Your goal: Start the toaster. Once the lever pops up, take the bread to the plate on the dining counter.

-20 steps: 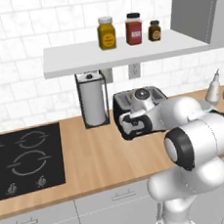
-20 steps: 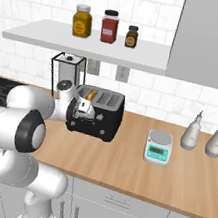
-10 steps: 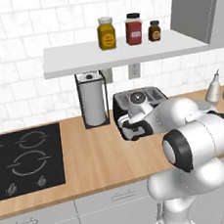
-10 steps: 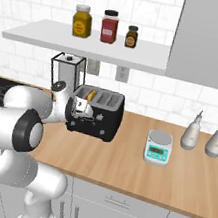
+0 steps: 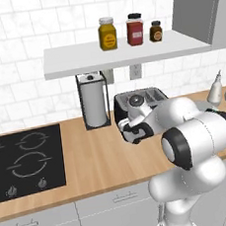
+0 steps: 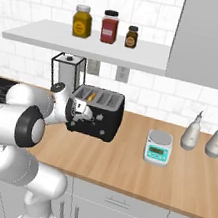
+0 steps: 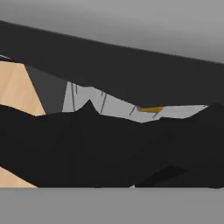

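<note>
While the gripper (image 6: 81, 112) sits against the toaster (image 6: 102, 117) at its left end, press straight down; finger spacing I cannot tell; bread (image 6: 91, 96) sits low in its slot.

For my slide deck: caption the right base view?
Robot gripper pressed against the black toaster front on a wooden counter.

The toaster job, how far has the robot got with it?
Early on. Done: the bread sits in a slot of the toaster, showing as an orange sliver. In hand: the gripper is pressed against the toaster's front, where the lever would be; the lever itself is hidden. Left: lifting the bread out and carrying it to the plate.
</note>
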